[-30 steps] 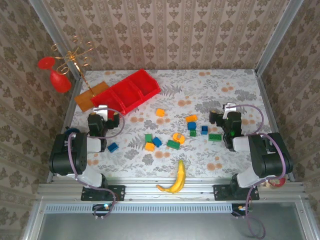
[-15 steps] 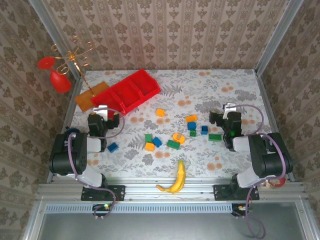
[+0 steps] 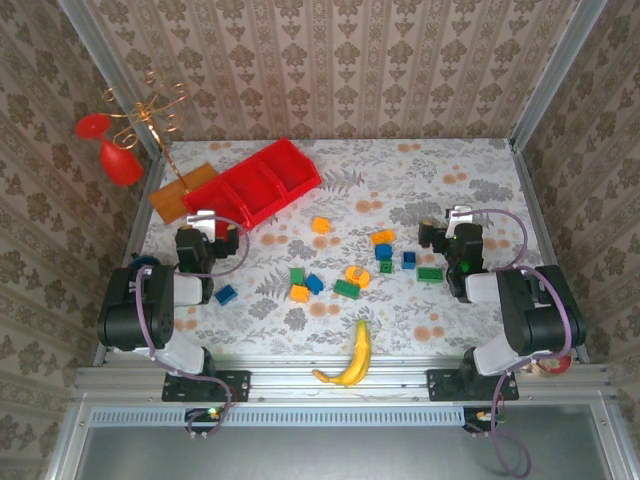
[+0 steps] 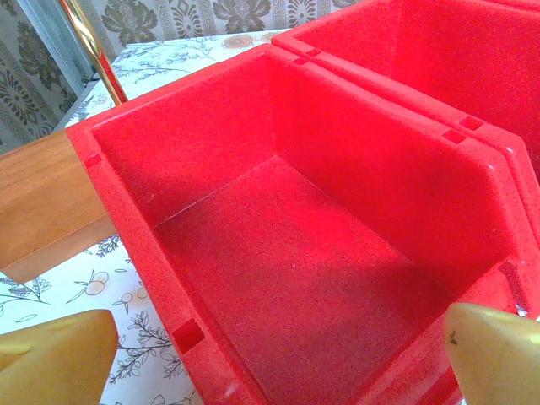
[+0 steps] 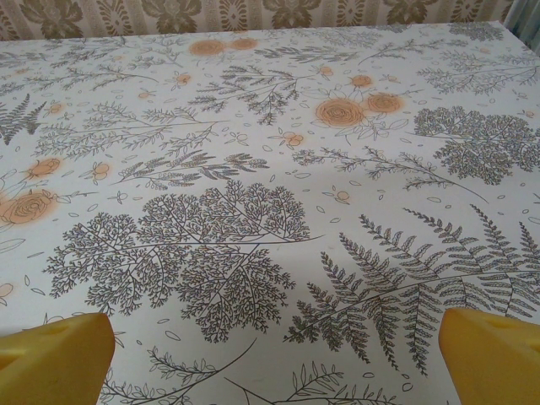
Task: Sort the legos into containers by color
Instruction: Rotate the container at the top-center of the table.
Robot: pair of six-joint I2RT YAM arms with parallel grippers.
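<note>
Both hands stand fully open and hold nothing. From above, the left hand (image 3: 208, 226) sits at the near corner of the red tray, and its wrist camera looks down into a bare compartment between two yellow fingertips (image 4: 52, 354). The right hand (image 3: 452, 230) hangs over bare patterned cloth on the right side, apart from the toys.

A floral table (image 3: 420, 170) carries everything. At its rear left lies the long red tray (image 3: 300, 160), set at an angle, with three square compartments that all look empty. A flat orange board (image 3: 172, 200) touches the tray's left end. A yellow banana (image 3: 354, 355) lies at the near edge, in the middle.

About a dozen small bricks are scattered loosely across the middle of the table, none sorted yet. A blue brick (image 3: 225, 294) lies alone, near the left arm. A green brick (image 3: 429, 274) lies nearest the right hand. An orange brick (image 3: 320, 225) sits apart, between the cluster and the tray.

Sorting appears about to begin. A good start is likely one of these lone bricks, taken from straight above with the jaws across its short sides, so neighbours are not nudged. One colour per compartment should be fixed at the first drop. The tray sits far from the right arm, so the left arm probably suits the drops better.
</note>
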